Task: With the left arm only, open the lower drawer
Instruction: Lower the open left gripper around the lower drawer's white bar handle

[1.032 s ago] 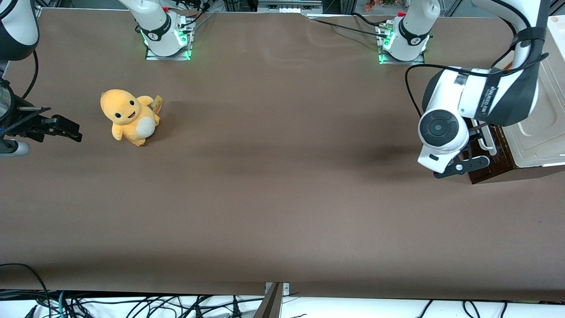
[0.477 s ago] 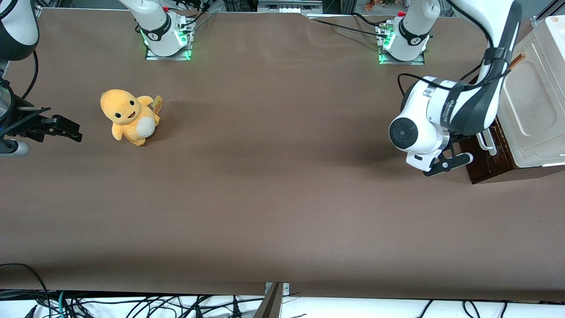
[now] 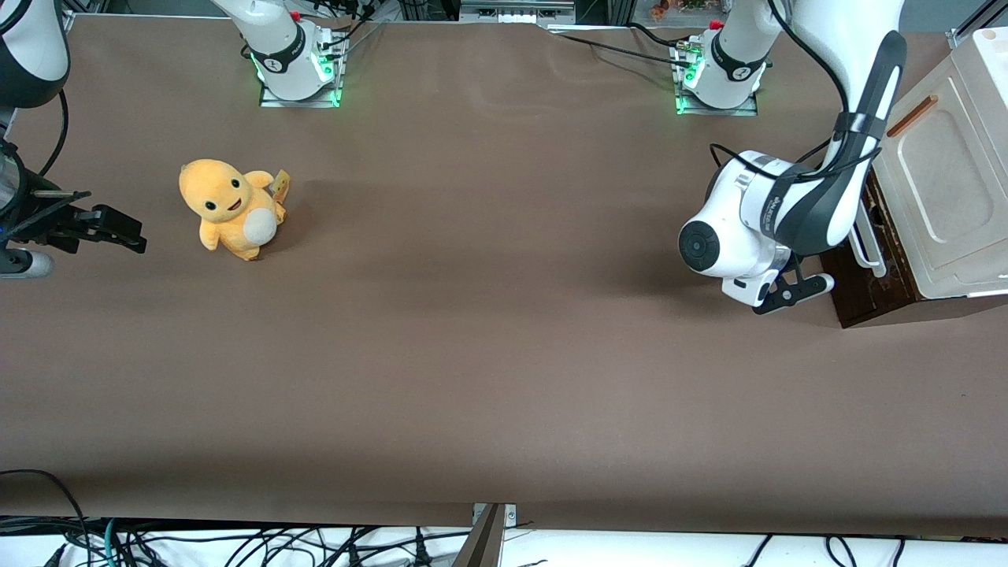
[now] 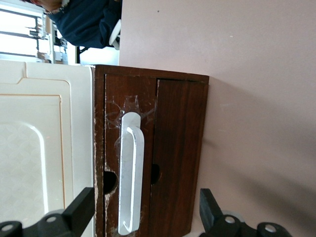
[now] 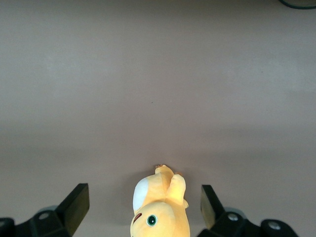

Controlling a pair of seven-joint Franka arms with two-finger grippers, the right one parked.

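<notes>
Backing off from the lower drawer [image 3: 862, 272], my left arm [image 3: 795, 213] has drawn toward the parked arm's end. End effector [image 4: 143, 217] hangs spread wide before the white handle [image 4: 131, 173], gripping nothing; drawer shut.

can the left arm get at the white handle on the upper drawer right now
Probably yes. The tool is open and faces the white handle of the upper drawer, not yet touching it, with nothing between.

left arm [image 3: 776, 216]: glossy white shells | dark grey joint panels | loose black cable | black gripper [image 4: 148, 217]
</notes>
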